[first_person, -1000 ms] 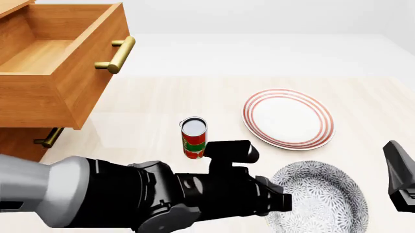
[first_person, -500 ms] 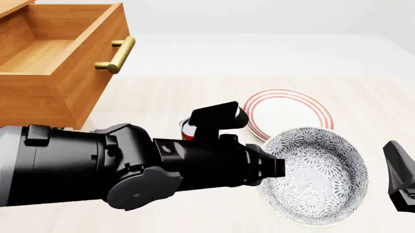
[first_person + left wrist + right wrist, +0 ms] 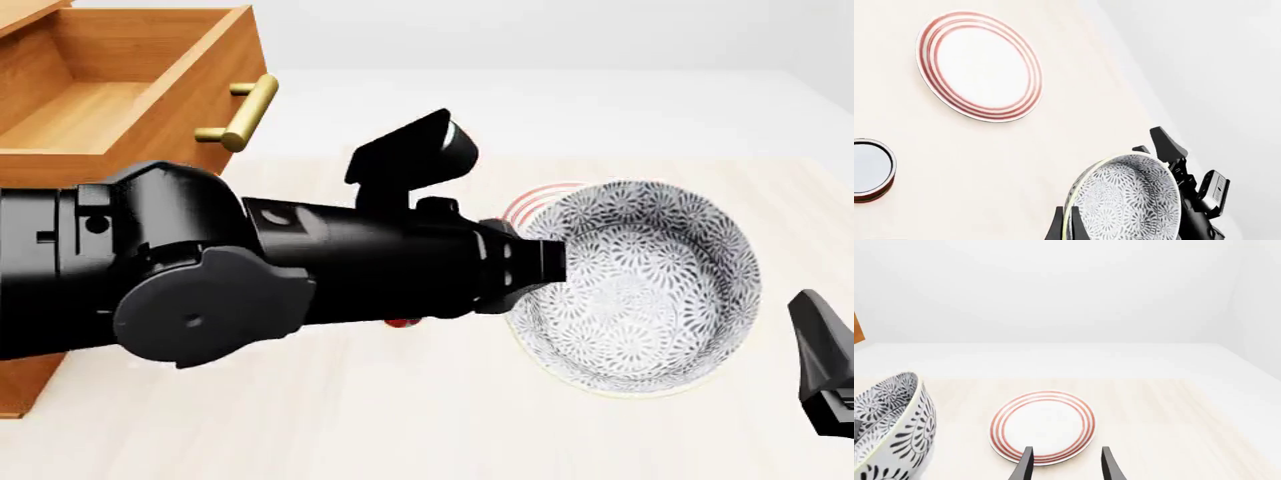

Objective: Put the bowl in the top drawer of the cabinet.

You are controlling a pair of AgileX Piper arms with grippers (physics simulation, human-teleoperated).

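The bowl [image 3: 638,290], white with a dense dark leafy pattern, hangs tilted above the table, its opening facing the front camera. My left gripper [image 3: 539,266] is shut on its left rim; in the left wrist view the fingers [image 3: 1058,229] pinch the edge of the bowl [image 3: 1127,200]. At the far left the top drawer [image 3: 127,190] of the cabinet [image 3: 20,385] stands pulled open, with its brass handle [image 3: 242,112] on the front. My right gripper [image 3: 1066,467] is open and holds nothing; it sits at the right edge [image 3: 821,365], below and right of the bowl.
A flat plate with red rings [image 3: 1043,426] lies on the table beyond the bowl, mostly hidden in the front view. A red can [image 3: 871,167] stands left of it, hidden behind my left arm in the front view. The bowl [image 3: 891,432] shows left of the right gripper.
My left arm has lifted the bowl off the table, carrying it up and farther away. The bowl now covers most of the plate. The right gripper has not moved.
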